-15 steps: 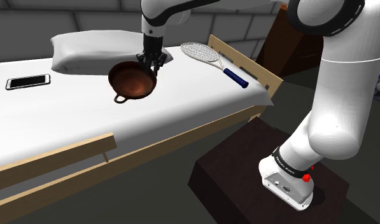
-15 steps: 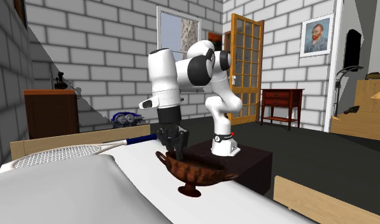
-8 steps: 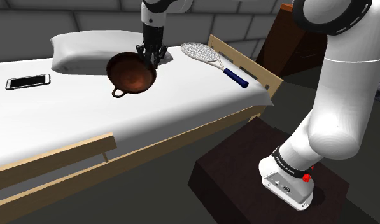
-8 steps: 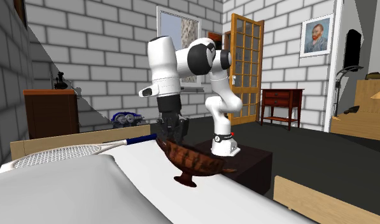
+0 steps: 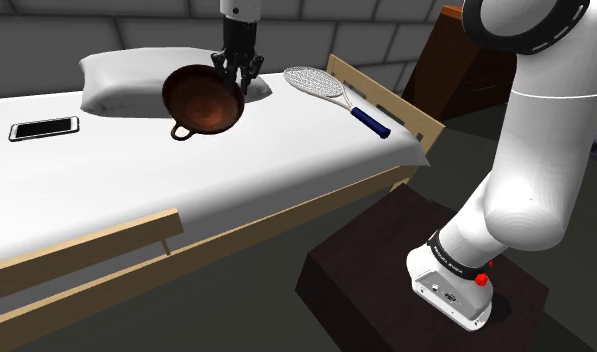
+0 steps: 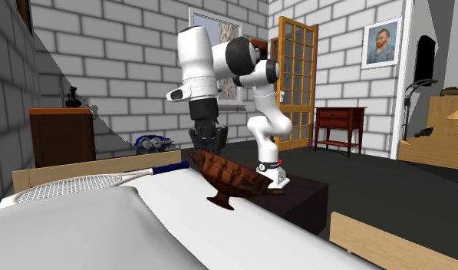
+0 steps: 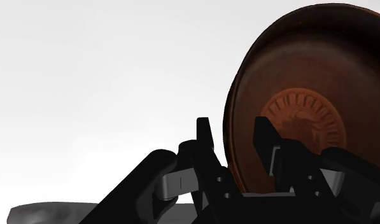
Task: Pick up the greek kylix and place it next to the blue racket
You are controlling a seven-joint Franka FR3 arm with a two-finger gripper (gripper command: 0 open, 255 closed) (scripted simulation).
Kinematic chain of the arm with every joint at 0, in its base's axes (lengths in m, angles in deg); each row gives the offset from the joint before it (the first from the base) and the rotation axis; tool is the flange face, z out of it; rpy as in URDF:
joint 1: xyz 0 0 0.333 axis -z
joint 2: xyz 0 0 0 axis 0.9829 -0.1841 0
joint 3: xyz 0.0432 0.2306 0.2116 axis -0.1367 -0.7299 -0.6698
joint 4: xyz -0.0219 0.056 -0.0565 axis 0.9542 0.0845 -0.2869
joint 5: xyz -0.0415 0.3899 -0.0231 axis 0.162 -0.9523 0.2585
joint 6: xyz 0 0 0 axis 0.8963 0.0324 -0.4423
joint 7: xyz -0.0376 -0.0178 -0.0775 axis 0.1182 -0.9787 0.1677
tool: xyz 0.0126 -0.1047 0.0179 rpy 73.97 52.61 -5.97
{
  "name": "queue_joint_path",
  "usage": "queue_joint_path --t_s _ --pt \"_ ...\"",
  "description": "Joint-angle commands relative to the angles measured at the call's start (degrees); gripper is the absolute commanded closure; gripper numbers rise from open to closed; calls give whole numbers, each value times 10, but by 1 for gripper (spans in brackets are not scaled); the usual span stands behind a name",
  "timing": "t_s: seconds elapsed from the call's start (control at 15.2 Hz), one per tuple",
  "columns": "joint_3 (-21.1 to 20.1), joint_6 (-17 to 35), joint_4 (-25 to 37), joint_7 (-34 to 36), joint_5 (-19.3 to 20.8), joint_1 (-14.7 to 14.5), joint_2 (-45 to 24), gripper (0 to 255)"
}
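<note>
White bed (image 5: 106, 190) carries, from the shoulder view's left, a phone (image 5: 44, 128) and a pillow (image 5: 126, 72) — in front of the pillow the reddish-brown kylix (image 5: 199, 100) hangs clear of the sheet, tilted on edge. The gripper (image 5: 236, 80) is clenched on its rim; the blue-handled racket (image 5: 316, 82) lies apart, further right.

White Franka arm (image 5: 534, 170) stands on its base at the shoulder view's lower rt and reaches up and to the left. In the 2nd exterior view its last white link (image 6: 198, 65) hangs near-vertical, wrist down. Black gripper (image 5: 238, 68) points straight down w/ fingers (image 7: 205, 143) clamped across the rim of the tilted kylix (image 5: 201, 100), one finger inside the bowl, one outside, the bowl hanging off to one side of the hand.
</note>
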Motion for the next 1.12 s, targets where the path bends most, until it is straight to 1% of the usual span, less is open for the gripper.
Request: queue_joint_path --t_s 0.0,0.79,0.86,1.06 --pt "0 -16 16 1 0 0 1 255" --pt "-1 -112 119 12 2 -2 -6 255" --pt "-1 -114 121 12 2 -2 -6 255" --pt "8 -101 66 -24 -5 26 32 255"
